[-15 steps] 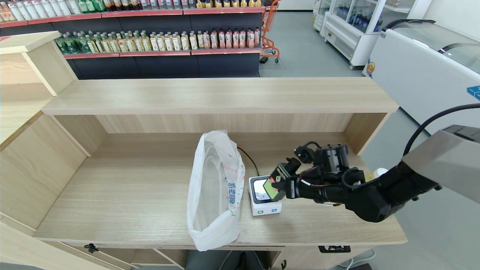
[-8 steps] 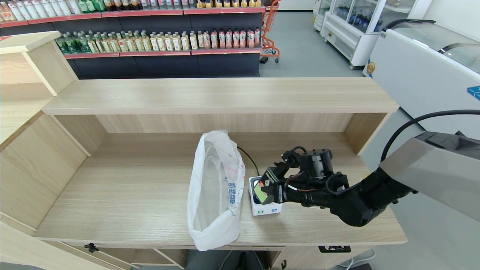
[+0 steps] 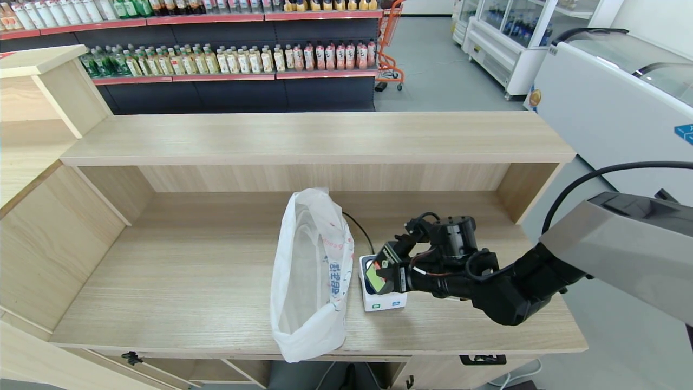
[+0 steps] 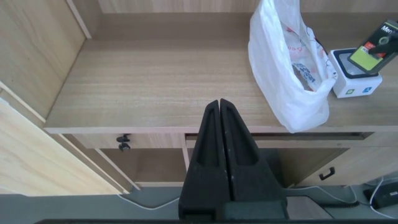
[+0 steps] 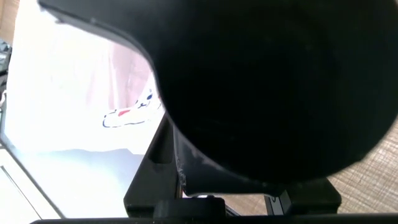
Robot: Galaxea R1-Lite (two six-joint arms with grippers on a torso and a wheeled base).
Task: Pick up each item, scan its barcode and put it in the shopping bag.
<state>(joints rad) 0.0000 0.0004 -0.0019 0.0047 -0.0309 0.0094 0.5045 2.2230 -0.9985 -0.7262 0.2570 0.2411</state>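
The right gripper [image 3: 383, 269] is pinching a small flat item [image 3: 373, 277] with a green face and a dark end, and holds it tilted just above the top window of the white scanner [image 3: 382, 301]. I cannot tell if the item touches the scanner or only hangs over it. The scanner stands on the wooden counter [image 3: 189, 281], just beside the white shopping bag [image 3: 308, 281], on the bag's right side. A thin black cable [image 3: 359, 229] goes from behind the scanner toward the back wall of the counter. The bag stands upright with its mouth open, and its bottom hangs a little over the near edge of the counter. The left gripper [image 4: 219, 104] has its two fingers pressed together with nothing between them, and it is in front of the near edge of the counter, well apart from the bag
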